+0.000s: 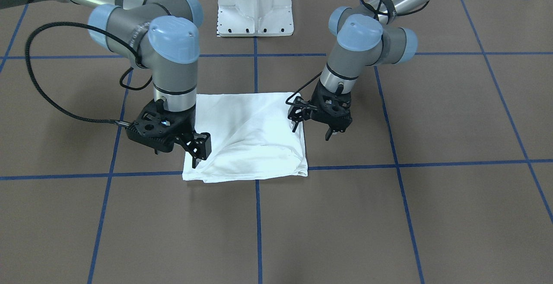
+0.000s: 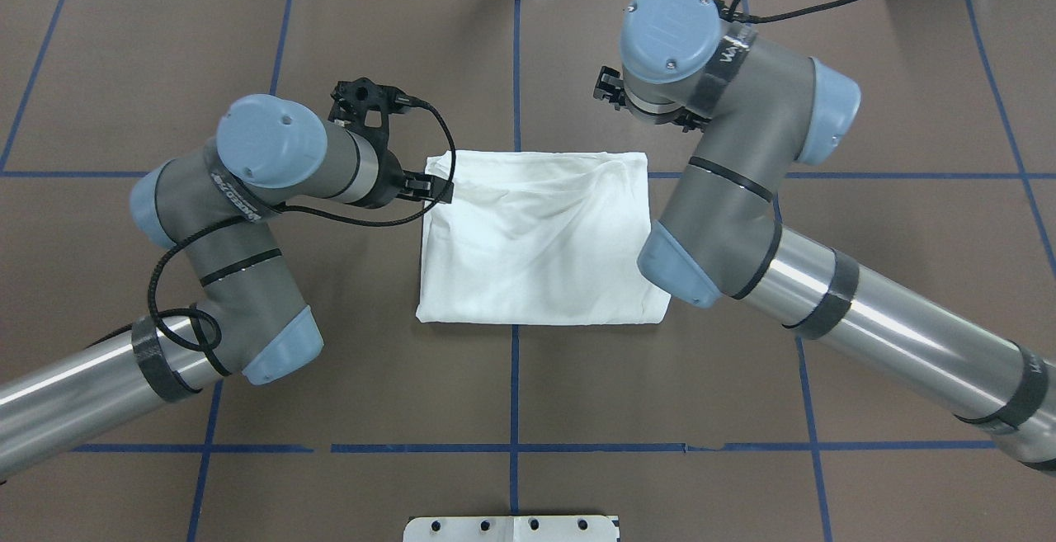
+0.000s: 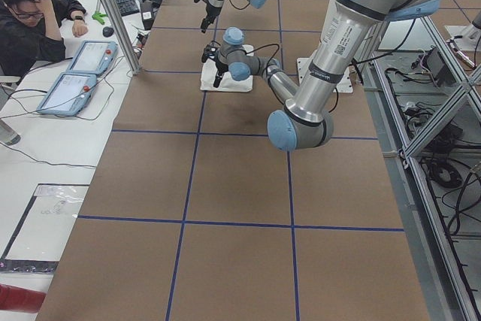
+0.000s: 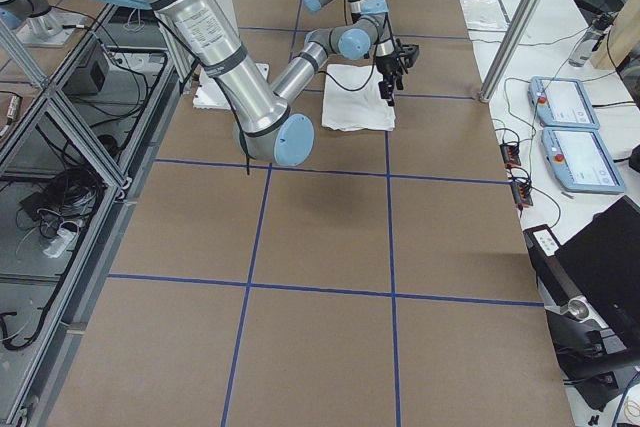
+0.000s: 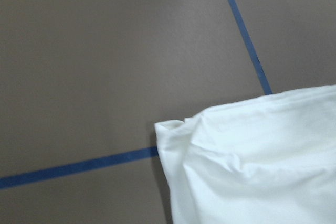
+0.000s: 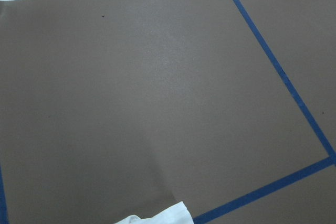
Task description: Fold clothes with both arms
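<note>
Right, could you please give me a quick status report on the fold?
Left pincer open, right pincer open, both empty. T-shirt folded, flat on table. Nothing in the way.

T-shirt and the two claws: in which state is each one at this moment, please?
T-shirt: folded into a compact rectangle, lying on the table, not held.
Left claw: open, empty, at one side edge of the T-shirt.
Right claw: open, empty, at the opposite side edge.
</note>
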Tool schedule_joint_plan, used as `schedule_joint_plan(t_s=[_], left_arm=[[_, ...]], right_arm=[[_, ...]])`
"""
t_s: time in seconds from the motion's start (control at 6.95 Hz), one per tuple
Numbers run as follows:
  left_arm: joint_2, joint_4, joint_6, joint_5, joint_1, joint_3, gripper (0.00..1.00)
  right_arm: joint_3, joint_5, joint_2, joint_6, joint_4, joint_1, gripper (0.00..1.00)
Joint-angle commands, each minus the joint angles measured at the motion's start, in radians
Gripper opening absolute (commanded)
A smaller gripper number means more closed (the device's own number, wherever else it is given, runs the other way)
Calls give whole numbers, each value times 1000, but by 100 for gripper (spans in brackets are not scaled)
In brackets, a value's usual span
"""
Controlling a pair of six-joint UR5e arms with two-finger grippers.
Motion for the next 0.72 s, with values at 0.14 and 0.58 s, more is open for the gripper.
schedule_joint_plan(t_s=[0.14,0.58], left_arm=[[-49,65,-32,75,115,17,100],[-98,62,-41,144,107,111,100]], right_arm=[[55,16,-50,-29,28,8,100],[55,16,-50,-32,28,9,100]])
